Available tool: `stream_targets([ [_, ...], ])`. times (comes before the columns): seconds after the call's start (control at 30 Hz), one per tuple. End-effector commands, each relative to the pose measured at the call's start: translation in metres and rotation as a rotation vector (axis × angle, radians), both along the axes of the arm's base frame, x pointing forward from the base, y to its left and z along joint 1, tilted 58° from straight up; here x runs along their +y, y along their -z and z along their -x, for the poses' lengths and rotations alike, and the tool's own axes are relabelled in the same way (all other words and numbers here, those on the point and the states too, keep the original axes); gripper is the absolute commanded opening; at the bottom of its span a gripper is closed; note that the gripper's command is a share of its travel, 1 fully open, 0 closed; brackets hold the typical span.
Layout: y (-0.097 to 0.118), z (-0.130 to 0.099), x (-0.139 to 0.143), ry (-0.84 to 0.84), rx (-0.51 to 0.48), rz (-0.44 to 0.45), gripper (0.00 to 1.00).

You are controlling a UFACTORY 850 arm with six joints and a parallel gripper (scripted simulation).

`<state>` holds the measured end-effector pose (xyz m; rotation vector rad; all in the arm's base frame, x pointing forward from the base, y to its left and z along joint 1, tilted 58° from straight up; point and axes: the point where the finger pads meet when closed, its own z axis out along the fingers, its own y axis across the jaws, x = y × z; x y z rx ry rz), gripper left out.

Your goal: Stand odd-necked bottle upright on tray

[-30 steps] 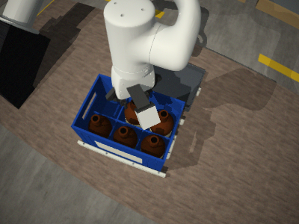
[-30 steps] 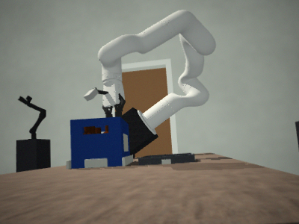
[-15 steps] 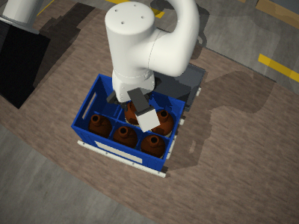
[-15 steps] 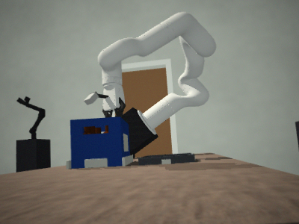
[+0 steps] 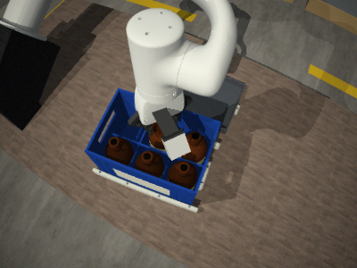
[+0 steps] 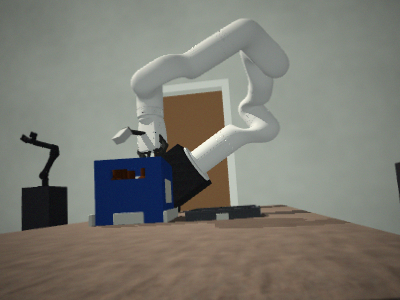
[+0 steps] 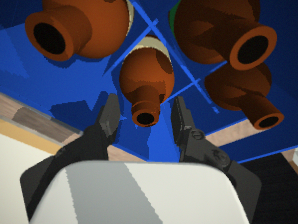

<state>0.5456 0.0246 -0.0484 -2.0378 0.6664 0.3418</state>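
Observation:
A blue crate (image 5: pixel 152 149) holds several brown bottles standing upright in its cells, and it also shows in the exterior view (image 6: pixel 131 190). My gripper (image 7: pixel 146 105) is lowered over the crate, open. One finger stands on each side of the neck of a back-row bottle (image 7: pixel 146 82), with a gap on both sides. That neck looks slimmer than those of the neighbouring bottles (image 7: pixel 75 27) (image 7: pixel 227 35). In the overhead view the wrist hides most of this bottle (image 5: pixel 156 134). The dark grey tray (image 5: pixel 225 100) lies flat behind the crate, with nothing on it.
A black pedestal (image 5: pixel 22 76) stands at the table's left, carrying a small black arm (image 6: pixel 42 160). The crate's walls and dividers closely surround the bottles. My arm's lower link (image 6: pixel 215 145) slopes down right of the crate.

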Motion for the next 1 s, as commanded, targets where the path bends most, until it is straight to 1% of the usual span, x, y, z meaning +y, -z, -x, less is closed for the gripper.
stream_targets([
  [0.0, 0.0004, -0.0007, 0.0005, 0.001, -0.001, 0.001, 0.65],
  [0.63, 0.0008, -0.0007, 0.0012, 0.001, -0.001, 0.001, 0.65],
  [0.67, 0.0008, -0.0007, 0.0012, 0.001, -0.001, 0.001, 0.0],
  [0.97, 0.0008, -0.0007, 0.0012, 0.001, -0.001, 0.001, 0.0],
])
